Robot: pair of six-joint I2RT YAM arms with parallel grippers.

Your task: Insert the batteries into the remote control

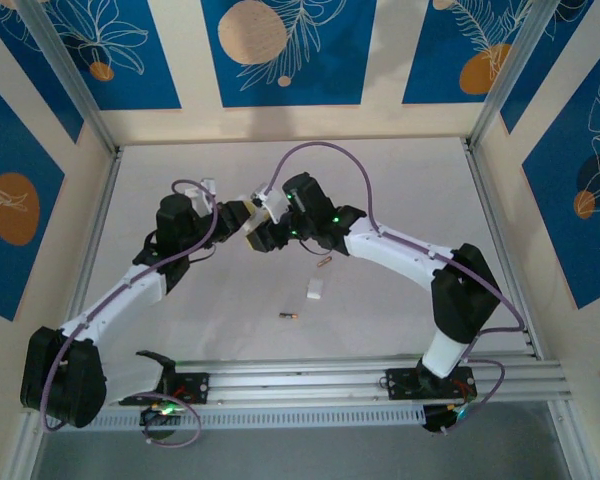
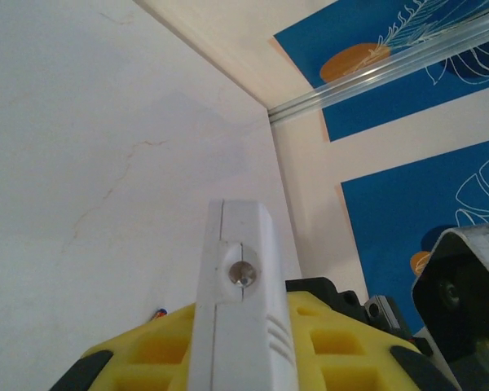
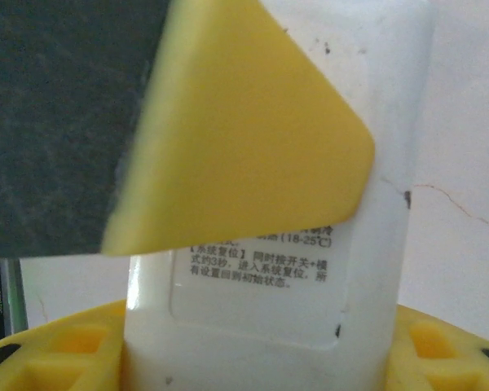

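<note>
A slim dark-and-copper battery (image 1: 288, 316) lies loose on the white table (image 1: 400, 180), towards the arm bases. A second coppery battery (image 1: 325, 262) lies further in beside the right arm, with a small white plastic piece (image 1: 315, 290) between them. The white plastic remote control (image 2: 236, 326) is held up above the table's middle. The left hand (image 1: 242, 216) pinches its broad faces, and the right hand (image 1: 268, 228) pinches its thin edges below a printed label (image 3: 257, 273).

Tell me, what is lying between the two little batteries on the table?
A small white piece lies between the far battery and the near battery. The top view shows it.
</note>
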